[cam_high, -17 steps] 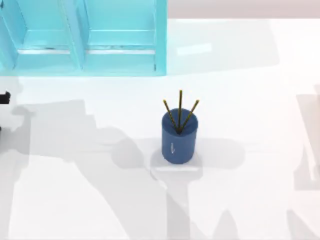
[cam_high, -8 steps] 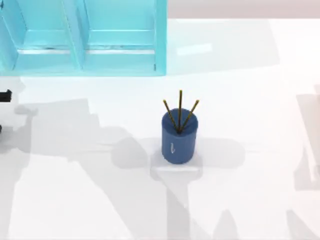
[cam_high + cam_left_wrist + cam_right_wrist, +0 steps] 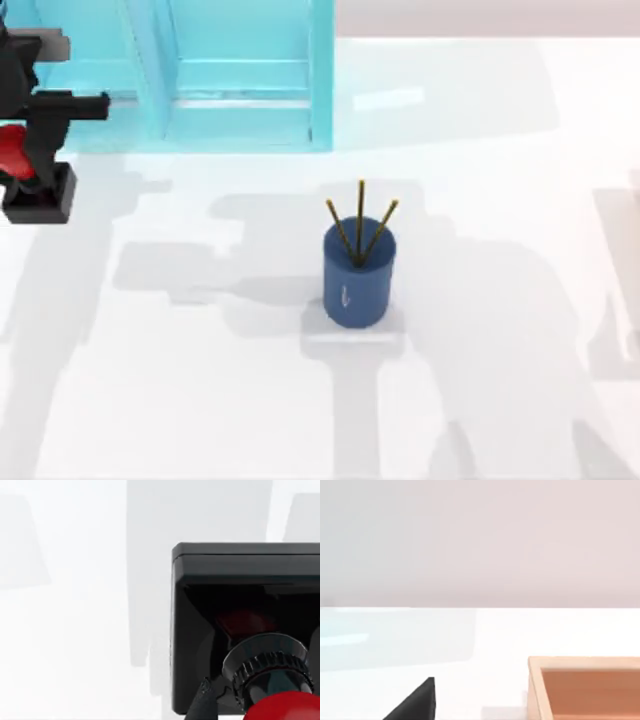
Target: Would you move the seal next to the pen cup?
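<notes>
From the top view, your left gripper [image 3: 35, 135] pinches the seal [image 3: 30, 180] by its red knob at the counter's [image 3: 500, 150] far left, base hanging down; the pen cup [image 3: 357, 275] lies well apart toward four o'clock. The left wrist view adds the seal's [image 3: 245, 630] square base over bare counter. The right wrist view shows a brown tray [image 3: 585, 687].

One seal [image 3: 22, 170]. One pen cup [image 3: 357, 282] holding three pencils [image 3: 360, 222]. One turquoise shelf unit [image 3: 200, 75]. One wooden box [image 3: 587, 687]. One white surface [image 3: 500, 200].
</notes>
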`<action>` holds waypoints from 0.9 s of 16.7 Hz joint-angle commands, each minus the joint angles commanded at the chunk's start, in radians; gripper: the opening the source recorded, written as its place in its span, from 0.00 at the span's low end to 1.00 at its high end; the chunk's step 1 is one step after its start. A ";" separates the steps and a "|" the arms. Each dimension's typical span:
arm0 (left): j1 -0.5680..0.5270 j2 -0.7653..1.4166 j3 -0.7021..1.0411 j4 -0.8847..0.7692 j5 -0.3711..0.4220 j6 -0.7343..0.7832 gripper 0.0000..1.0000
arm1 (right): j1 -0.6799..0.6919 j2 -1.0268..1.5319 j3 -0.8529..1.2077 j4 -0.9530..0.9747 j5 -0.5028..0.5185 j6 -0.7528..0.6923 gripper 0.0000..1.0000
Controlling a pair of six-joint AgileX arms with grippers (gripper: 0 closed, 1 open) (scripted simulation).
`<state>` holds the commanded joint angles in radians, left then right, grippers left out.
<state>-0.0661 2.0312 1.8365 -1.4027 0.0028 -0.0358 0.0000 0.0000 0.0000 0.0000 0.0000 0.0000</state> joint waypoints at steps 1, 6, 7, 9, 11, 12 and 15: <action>-0.034 -0.009 0.041 -0.045 0.000 -0.034 0.00 | 0.000 0.000 0.000 0.000 0.000 0.000 1.00; -0.100 -0.032 0.115 -0.119 -0.001 -0.100 0.00 | 0.000 0.000 0.000 0.000 0.000 0.000 1.00; -0.100 -0.032 0.115 -0.119 -0.001 -0.100 0.00 | 0.000 0.000 0.000 0.000 0.000 0.000 1.00; -0.098 -0.028 0.113 -0.117 0.000 -0.100 0.00 | 0.000 0.000 0.000 0.000 0.000 0.000 1.00; -0.134 -0.029 0.114 -0.113 -0.003 -0.135 0.00 | 0.000 0.000 0.000 0.000 0.000 0.000 1.00; -0.166 -0.031 0.115 -0.110 -0.005 -0.165 0.00 | 0.000 0.000 0.000 0.000 0.000 0.000 1.00; -0.292 -0.037 0.110 -0.097 -0.014 -0.286 0.00 | 0.000 0.000 0.000 0.000 0.000 0.000 1.00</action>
<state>-0.3579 1.9939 1.9466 -1.4993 -0.0114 -0.3221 0.0000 0.0000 0.0000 0.0000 0.0000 0.0000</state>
